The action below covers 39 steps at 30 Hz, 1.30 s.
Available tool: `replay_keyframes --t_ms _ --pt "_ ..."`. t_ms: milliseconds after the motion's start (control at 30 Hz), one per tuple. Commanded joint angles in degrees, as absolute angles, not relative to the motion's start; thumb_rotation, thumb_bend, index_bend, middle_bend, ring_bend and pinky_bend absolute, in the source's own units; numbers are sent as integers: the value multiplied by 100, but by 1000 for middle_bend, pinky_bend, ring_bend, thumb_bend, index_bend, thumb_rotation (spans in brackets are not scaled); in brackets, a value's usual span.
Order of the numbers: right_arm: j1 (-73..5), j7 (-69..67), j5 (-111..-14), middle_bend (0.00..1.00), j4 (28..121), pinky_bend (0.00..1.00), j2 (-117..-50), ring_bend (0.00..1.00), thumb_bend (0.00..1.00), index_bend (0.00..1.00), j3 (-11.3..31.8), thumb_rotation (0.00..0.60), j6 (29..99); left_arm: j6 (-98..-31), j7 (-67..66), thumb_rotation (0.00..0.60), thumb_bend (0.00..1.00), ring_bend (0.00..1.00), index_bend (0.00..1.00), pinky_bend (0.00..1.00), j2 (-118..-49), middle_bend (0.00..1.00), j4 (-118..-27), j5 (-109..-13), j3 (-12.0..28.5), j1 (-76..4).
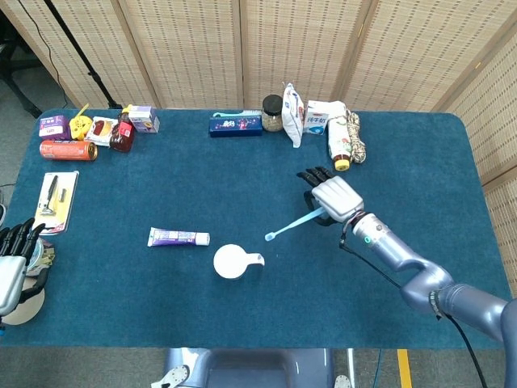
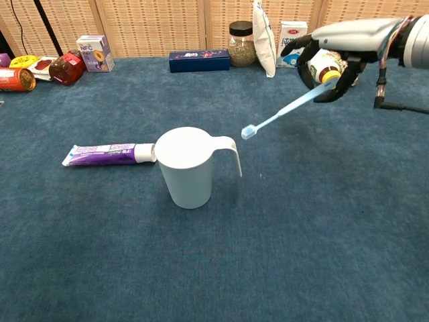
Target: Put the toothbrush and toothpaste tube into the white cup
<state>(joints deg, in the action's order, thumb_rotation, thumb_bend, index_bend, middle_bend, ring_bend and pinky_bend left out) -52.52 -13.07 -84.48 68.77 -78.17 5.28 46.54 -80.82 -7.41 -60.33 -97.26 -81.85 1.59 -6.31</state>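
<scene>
Gripping the toothbrush (image 2: 285, 117) aloft in the right hand (image 2: 335, 54), rising away from the white cup (image 2: 188, 168), toothpaste tube (image 2: 107, 153) lying untouched beside it

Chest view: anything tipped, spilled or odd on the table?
Nothing spilled or damaged. White cup stands upright, toothpaste tube lies flat beside it. The right hand holds the toothbrush in the air, bristle end slanting down toward the cup.
</scene>
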Motion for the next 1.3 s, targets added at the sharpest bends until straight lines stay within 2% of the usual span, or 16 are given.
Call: replay_keyframes --t_ms 33,300,500,800,1300 --pt "-5156 -1080 -8297 92 7375 65 -7370 0 350 635 692 600 4799 -8109 -693 600 413 0 0 0 -6012 0 -9727 -8218 146 -615" --pt "-4902 -111 -8263 92 8741 76 -6446 0 355 633 932 600 5413 -8328 -400 600 413 0 0 0 -5938 0 -9705 -8400 131 -521" --pt "-4711 684 -8400 105 9565 92 -6308 0 363 633 909 600 5793 -8391 -235 600 413 0 0 0 -5896 0 -9651 -8508 101 -484" --pt "-4702 1843 -8706 117 10042 124 -6732 0 364 632 899 600 6067 -8396 -214 600 413 0 0 0 -5897 0 -9652 -8514 108 -476" --pt "-4862 2891 -8906 130 9573 130 -7764 0 369 638 1057 600 6318 -8315 -261 600 413 0 0 0 -5909 0 -9644 -8428 144 -505"
